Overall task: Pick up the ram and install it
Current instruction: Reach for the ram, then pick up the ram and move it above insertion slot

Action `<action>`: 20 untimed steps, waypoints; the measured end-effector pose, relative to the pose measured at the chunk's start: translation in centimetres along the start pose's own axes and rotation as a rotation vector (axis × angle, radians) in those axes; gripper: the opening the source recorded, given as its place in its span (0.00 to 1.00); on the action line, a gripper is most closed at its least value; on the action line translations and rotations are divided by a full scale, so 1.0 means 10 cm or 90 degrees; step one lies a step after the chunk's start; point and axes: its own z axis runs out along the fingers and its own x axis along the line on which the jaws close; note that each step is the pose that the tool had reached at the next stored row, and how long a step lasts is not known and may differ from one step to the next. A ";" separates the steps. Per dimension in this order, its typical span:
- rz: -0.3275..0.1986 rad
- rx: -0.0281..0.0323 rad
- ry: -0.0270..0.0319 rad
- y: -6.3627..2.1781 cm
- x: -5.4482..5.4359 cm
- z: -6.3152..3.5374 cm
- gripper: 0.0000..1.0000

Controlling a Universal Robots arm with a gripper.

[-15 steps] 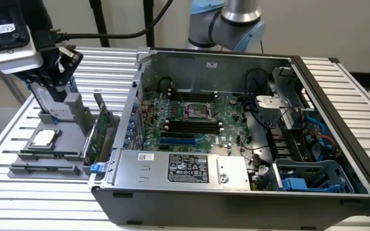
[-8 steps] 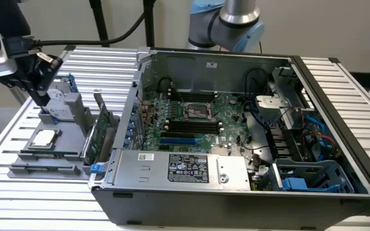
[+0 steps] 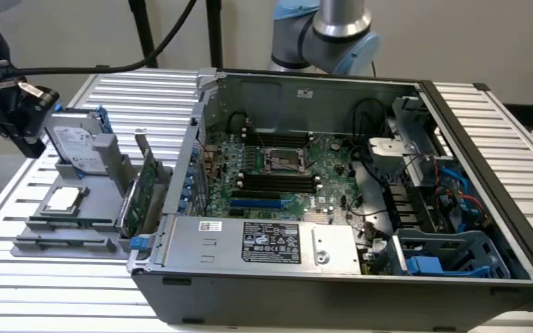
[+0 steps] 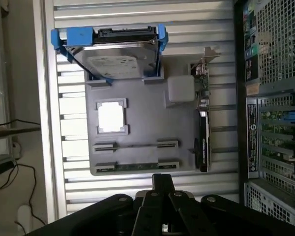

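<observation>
My gripper (image 4: 163, 181) hangs closed and empty over the slatted metal table (image 4: 137, 189), just beside the near edge of the grey tray (image 4: 142, 123). The ram (image 4: 137, 166) stands on edge in the tray's holder closest to me, a thin greenish strip between two grey end blocks. A second holder (image 4: 135, 145) lies beside it, and I cannot tell whether the thin line in it is another stick.

Farther along the tray sits the square silver processor (image 4: 111, 117). Beyond that is the hard drive (image 4: 119, 61) in its blue carrier, with a white label whose print I cannot read. The expansion card (image 4: 203, 129) stands upright along the tray's side nearest the computer case (image 4: 270, 98). A pale mark shows on its black part, too small to make out. A black sticker on the back of the case carries white symbols and lines that are just as unreadable.

In the exterior view the case lies open with the motherboard (image 3: 290, 173) exposed. Its black memory slots (image 3: 276, 182) lie on both sides of the processor socket (image 3: 280, 159), one bank between it and a blue slot (image 3: 257, 203). The power supply (image 3: 248, 243) in front bears a black label with white print and a small white barcode sticker. No brand is legible on either.
</observation>
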 end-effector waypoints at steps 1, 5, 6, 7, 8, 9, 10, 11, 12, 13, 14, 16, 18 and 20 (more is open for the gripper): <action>0.000 0.0005 0.0006 -0.004 0.04 0.009 0.00; -0.001 0.0017 0.0039 -0.014 0.15 0.046 0.00; -0.001 0.0020 0.0052 -0.015 0.16 0.053 0.00; -0.001 0.0021 0.0069 -0.016 0.17 0.059 0.00; -0.001 0.0025 0.0093 -0.016 0.17 0.059 0.00; -0.001 0.0026 0.0097 -0.016 0.17 0.059 0.00; -0.001 0.0027 0.0098 -0.016 0.17 0.059 0.00; -0.001 0.0026 0.0098 -0.016 0.17 0.059 0.00; -0.001 0.0027 0.0098 -0.016 0.17 0.059 0.00; -0.001 0.0027 0.0098 -0.016 0.17 0.059 0.00; -0.001 0.0026 0.0098 -0.016 0.17 0.059 0.00; -0.001 0.0026 0.0098 -0.016 0.17 0.060 0.00; -0.001 0.0027 0.0098 -0.016 0.17 0.059 0.00; -0.001 0.0026 0.0098 -0.016 0.17 0.059 0.00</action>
